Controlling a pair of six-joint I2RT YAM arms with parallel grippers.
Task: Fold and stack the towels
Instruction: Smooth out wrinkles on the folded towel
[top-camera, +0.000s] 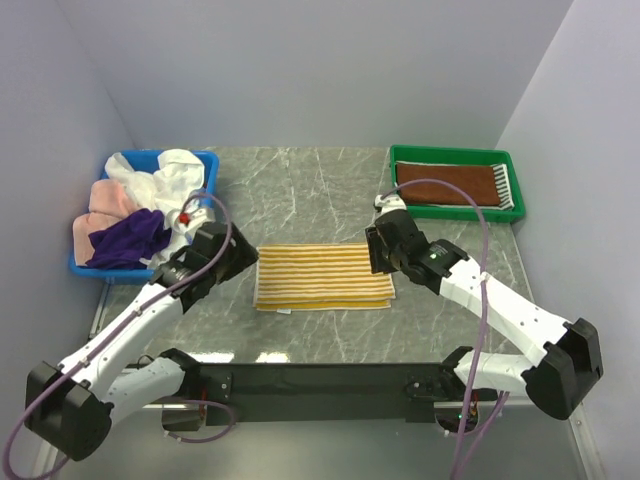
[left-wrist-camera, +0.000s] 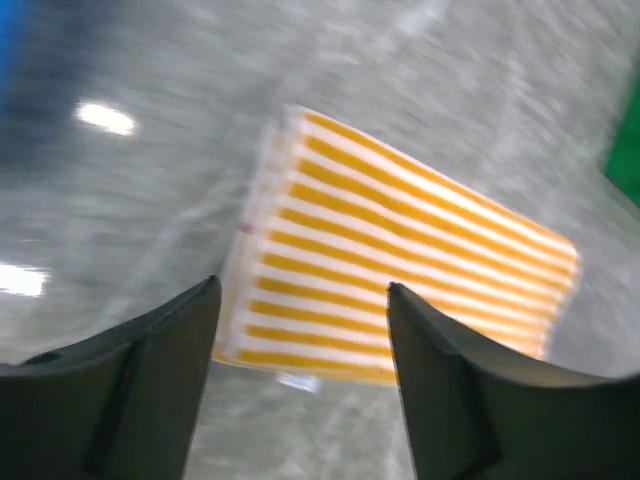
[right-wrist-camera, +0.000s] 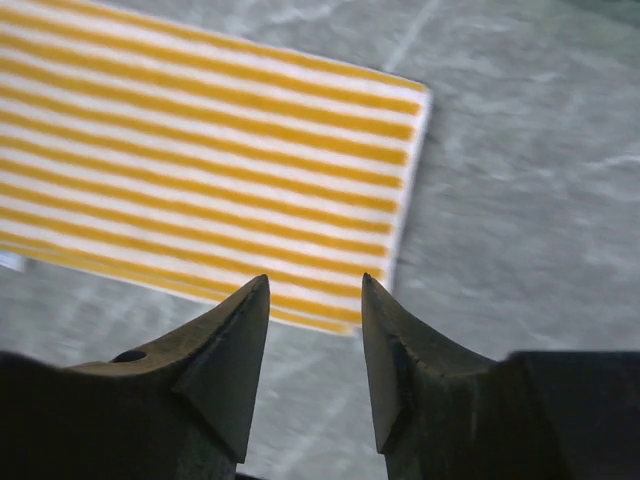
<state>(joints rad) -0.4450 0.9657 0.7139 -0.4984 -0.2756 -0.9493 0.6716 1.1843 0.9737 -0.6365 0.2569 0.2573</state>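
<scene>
Left gripper (left-wrist-camera: 302, 295), right gripper (right-wrist-camera: 315, 290): fingers apart, empty, flanking yellow-striped towel (top-camera: 322, 276). Looks soft, limp; I'd pinch all layers at its corners.

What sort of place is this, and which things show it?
Probably a robotics lab bench: left arm and right arm bolted to a walled-in table, towels in blue bin and green tray.

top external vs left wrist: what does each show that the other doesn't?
Top external only: the loose towels heaped in the blue bin, the brown towel lying in the green tray, and the right gripper. Left wrist only: a close look at the left gripper, open with nothing between its fingers. Both: the yellow-white striped towel, folded flat on the marble table.
</scene>
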